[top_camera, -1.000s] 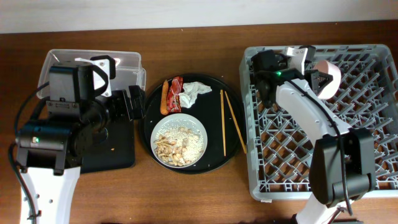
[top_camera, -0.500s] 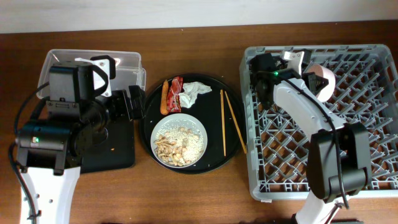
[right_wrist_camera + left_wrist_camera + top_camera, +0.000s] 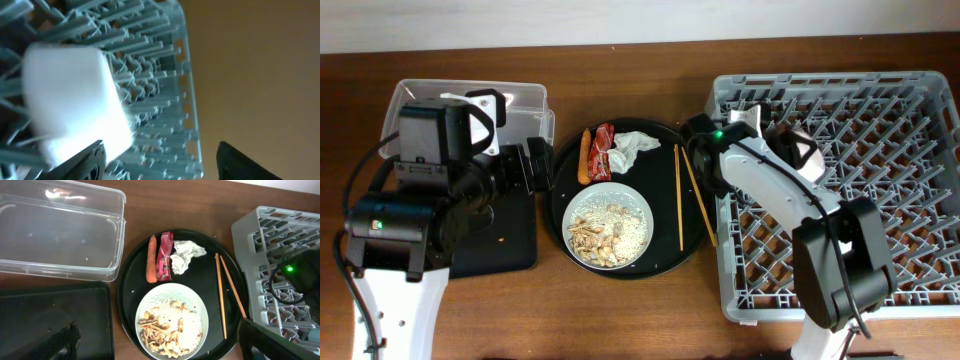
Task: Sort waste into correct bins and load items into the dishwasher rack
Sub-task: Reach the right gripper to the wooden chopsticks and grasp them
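My right gripper (image 3: 782, 140) is open over the upper left of the grey dishwasher rack (image 3: 880, 230), and a small white bowl (image 3: 807, 152) lies among the pegs just beside it. In the right wrist view that bowl (image 3: 70, 100) rests free of the fingers. My left gripper (image 3: 535, 165) hangs open, empty, left of the round tray. On that tray lie the red wrapper (image 3: 164, 256), tissue (image 3: 186, 255), orange stick (image 3: 151, 259), chopsticks (image 3: 220, 295) and a wide bowl of rice and shells (image 3: 171, 321).
The clear tub (image 3: 525, 105) stands at the back left, partly under my left arm. The shallow black tray (image 3: 510, 245) sits in front of it. The round black tray (image 3: 665, 250) lies between these bins and the rack.
My right gripper has opened and let go of the white bowl, which now lies in the rack. The right arm has swung left. The left arm has not moved.
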### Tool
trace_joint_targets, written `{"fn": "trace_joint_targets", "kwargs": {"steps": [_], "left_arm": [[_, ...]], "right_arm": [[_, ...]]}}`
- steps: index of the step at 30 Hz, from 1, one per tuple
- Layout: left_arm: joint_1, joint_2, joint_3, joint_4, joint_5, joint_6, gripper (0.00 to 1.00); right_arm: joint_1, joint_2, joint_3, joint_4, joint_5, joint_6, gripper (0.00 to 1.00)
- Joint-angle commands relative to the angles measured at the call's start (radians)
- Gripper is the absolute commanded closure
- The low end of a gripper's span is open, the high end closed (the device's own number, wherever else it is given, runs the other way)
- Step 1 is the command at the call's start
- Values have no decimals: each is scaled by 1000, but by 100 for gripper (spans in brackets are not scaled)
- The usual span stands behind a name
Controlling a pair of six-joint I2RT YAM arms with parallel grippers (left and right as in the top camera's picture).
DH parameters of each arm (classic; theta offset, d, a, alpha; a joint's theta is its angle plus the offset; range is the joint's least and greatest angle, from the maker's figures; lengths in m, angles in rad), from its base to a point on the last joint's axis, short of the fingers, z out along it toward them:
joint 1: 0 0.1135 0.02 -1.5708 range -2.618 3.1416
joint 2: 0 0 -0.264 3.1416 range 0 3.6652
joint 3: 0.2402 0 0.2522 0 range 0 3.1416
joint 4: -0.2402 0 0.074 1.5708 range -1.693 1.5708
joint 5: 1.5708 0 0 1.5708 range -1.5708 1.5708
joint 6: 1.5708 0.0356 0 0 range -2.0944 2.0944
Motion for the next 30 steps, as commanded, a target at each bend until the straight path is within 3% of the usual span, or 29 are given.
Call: {"fn": "trace_joint_targets", "kwargs": {"steps": [1, 4, 6, 9, 10, 12, 15, 19, 22, 25, 30], "left_arm": [[2, -6, 13, 0, -10, -5, 1], [2, -6, 13, 0, -10, -5, 1], [2, -6, 13, 0, -10, -5, 1], [2, -6, 13, 0, -10, -5, 1], [2, -6, 13, 0, -10, -5, 1], [2, -6, 13, 0, -10, -5, 1], [2, -6, 13, 0, -10, -5, 1], [2, -6, 13, 0, -10, -5, 1], [2, -6, 13, 0, -10, -5, 1], [2, -6, 13, 0, -10, -5, 1], [2, -6, 13, 0, -10, -5, 1]], "right_arm": [[50, -127, 66, -16, -161, 99, 23], [95, -195, 94, 14, -393, 76, 20], [125, -219, 98, 70, -663, 10, 21], [149, -213, 93, 128, -948, -11, 33], [158, -206, 89, 153, -1025, -11, 43], [167, -180, 85, 195, -1098, -11, 52], [173, -131, 85, 230, -1101, -11, 60], [172, -34, 85, 281, -1086, -106, 80], [167, 29, 85, 269, -965, -116, 79], [143, 89, 85, 258, -874, -116, 71], [74, 145, 85, 258, -971, -154, 71]]}}
